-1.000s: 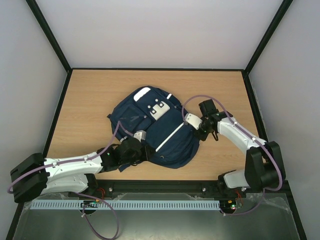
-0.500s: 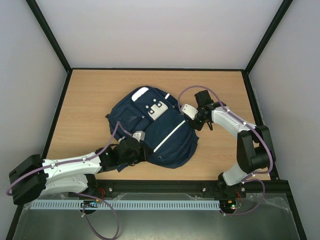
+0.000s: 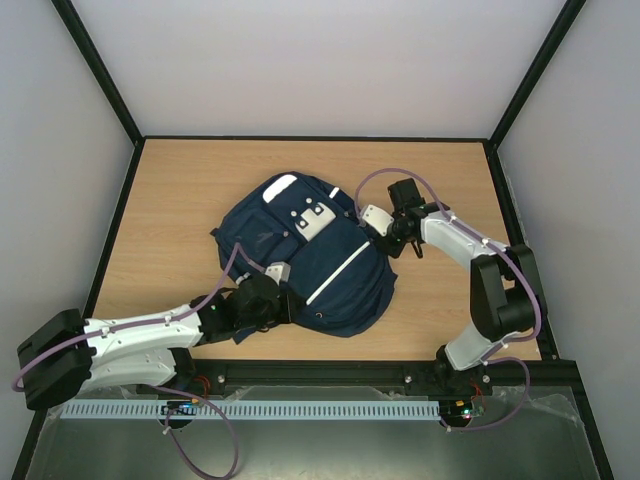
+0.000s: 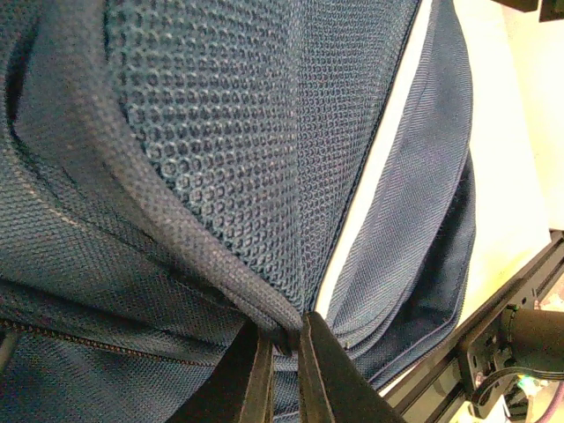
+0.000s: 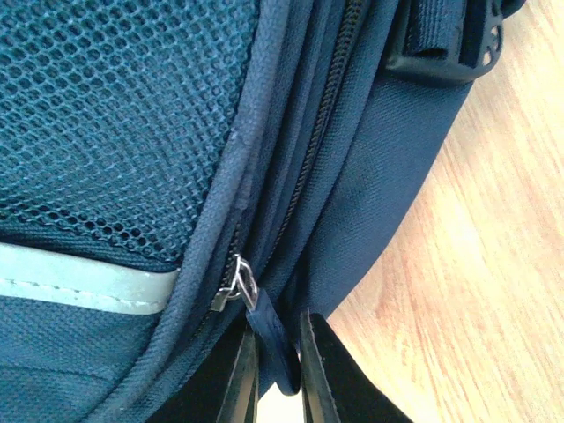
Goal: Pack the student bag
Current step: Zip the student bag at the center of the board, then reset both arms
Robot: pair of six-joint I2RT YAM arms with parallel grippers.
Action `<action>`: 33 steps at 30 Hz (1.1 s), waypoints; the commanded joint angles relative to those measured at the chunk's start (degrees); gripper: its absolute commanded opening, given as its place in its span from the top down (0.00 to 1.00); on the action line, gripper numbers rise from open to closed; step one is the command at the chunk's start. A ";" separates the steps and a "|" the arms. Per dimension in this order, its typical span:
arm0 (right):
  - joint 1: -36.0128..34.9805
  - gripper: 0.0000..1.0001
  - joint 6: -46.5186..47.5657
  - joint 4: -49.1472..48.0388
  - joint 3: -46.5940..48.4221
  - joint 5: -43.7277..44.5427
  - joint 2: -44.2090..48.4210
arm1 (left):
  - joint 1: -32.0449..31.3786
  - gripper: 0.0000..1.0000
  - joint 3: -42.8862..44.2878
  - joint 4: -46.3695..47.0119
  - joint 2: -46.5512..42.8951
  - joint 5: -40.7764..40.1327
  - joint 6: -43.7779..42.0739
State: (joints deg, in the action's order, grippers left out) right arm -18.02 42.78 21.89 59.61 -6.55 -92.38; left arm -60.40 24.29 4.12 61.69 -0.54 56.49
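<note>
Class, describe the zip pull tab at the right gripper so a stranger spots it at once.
Start at the navy student bag on the wooden table. Follow its edge to the right gripper. Between its jaws sits the pull tab: a navy fabric loop hanging from the only silver slider.

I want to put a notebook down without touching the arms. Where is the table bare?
Bare table: the far strip behind the student bag, the left side, and the near right patch between bag and right arm. Crowded: near left, where the left arm lies, and the bag's right edge at the right pincer.
</note>
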 commanded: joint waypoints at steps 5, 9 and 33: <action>0.43 0.69 -4.71 -3.16 0.04 0.09 4.87 | 0.59 0.92 0.72 -7.14 -0.67 -1.59 -2.47; 1.34 0.66 -7.39 -2.82 -0.71 0.40 7.82 | 0.64 0.76 2.91 -9.79 -0.79 -2.21 -3.45; 6.00 0.00 -41.71 -4.38 -9.76 -1.73 37.30 | 16.41 0.01 31.22 -33.93 -3.96 -21.42 -24.33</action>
State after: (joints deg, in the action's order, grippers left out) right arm -12.32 10.50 18.52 51.18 -7.44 -56.38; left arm -46.00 49.82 -25.39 58.43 -10.61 39.92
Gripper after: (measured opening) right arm 0.996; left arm 0.992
